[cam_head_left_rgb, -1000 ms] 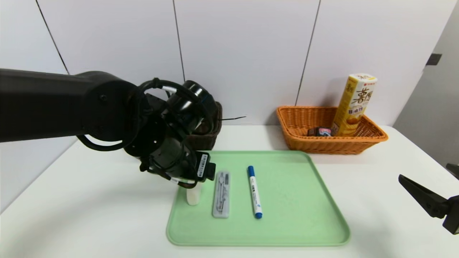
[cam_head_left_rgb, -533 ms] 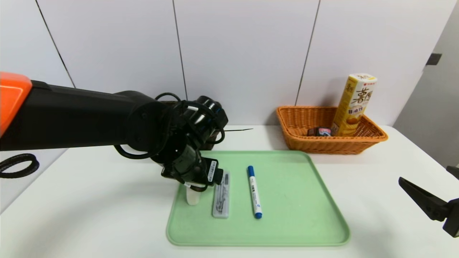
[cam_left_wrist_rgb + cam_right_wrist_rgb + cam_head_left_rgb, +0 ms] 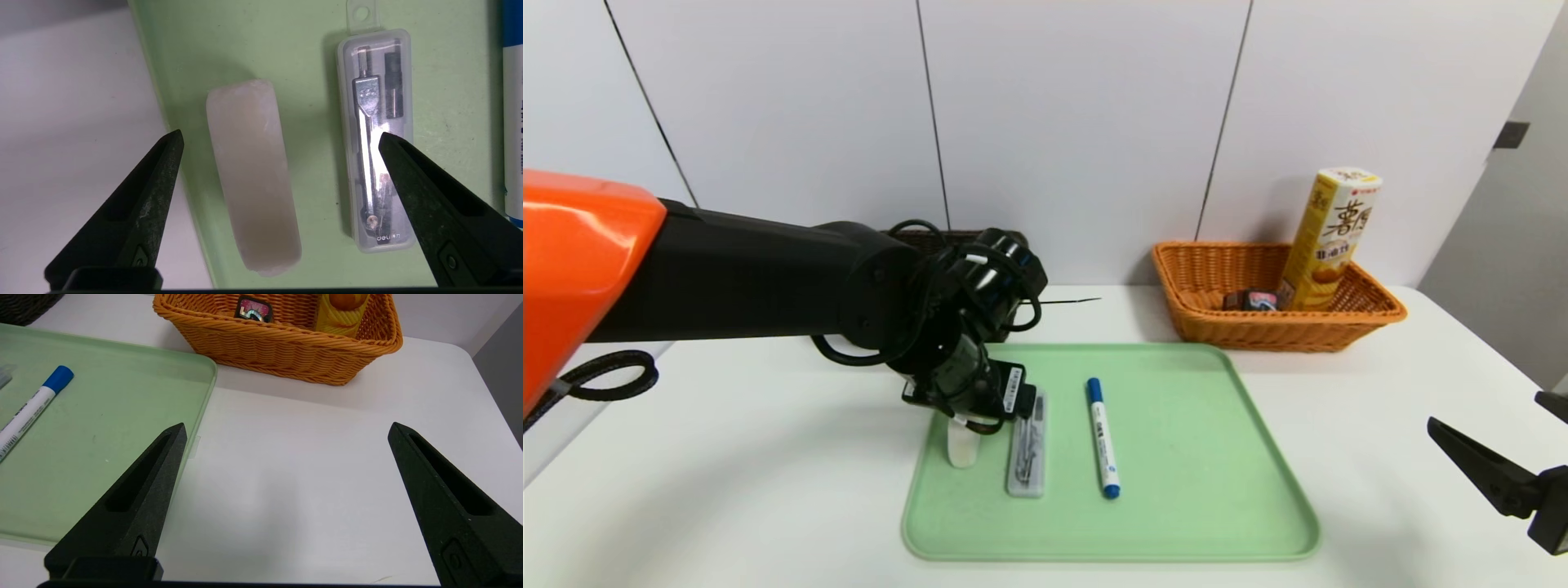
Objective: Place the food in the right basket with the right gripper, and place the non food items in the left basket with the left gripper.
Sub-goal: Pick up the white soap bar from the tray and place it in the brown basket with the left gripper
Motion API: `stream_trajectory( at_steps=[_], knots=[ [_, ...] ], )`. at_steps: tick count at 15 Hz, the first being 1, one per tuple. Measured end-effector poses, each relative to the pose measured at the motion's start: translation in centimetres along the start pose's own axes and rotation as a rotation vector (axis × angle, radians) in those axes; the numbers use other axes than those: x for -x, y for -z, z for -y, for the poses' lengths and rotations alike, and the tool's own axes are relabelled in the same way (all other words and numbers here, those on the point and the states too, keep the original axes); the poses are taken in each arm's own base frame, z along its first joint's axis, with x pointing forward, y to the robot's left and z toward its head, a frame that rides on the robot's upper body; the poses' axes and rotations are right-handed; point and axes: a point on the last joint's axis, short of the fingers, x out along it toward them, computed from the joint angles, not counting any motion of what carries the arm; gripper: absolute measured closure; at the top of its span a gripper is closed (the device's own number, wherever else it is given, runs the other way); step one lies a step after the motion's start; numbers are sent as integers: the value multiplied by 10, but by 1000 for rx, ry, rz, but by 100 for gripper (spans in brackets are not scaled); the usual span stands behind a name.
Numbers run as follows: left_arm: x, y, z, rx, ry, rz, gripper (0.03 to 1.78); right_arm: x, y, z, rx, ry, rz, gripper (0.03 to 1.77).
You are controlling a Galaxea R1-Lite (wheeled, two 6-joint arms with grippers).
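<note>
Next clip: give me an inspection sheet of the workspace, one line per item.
Surface: white table bearing a pale green plastic tray.
Job's things: white oblong block, clear case of metal drawing tools and blue-capped white marker lie apart on the tray; yellow carton and black pink-topped packet sit in the orange-tan wicker basket; dark brown wicker basket mostly hidden.
Clutter: nothing seen.
Grippers: left gripper open above block and case, holding nothing; right gripper open over bare table.
Cables: black loops on left arm.
Surroundings: white panelled wall.
</note>
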Motion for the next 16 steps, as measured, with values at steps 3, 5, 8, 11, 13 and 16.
stream_trajectory(
  at_steps=[3, 5, 8, 11, 13, 16],
  knots=[
    [-2, 0, -1, -2, -4, -4, 12, 2, 3, -1, -1, -6, -4, 10],
    [-3, 0, -1, -4, -6, -6, 12, 3, 4, -1, -1, -6, -1, 10],
    [-3, 2, -3, -8, -16, -21, 12, 4, 5, -1, -1, -6, -2, 10],
    [-5, 2, -7, -8, -48, -19, 12, 6, 8, -1, 0, -7, -7, 10],
    [-7, 2, -8, -16, -59, -20, 12, 7, 9, -1, 0, -8, -6, 10],
    [-9, 3, -8, -16, -61, -24, 12, 8, 9, -1, 0, -8, -3, 10]
  ],
)
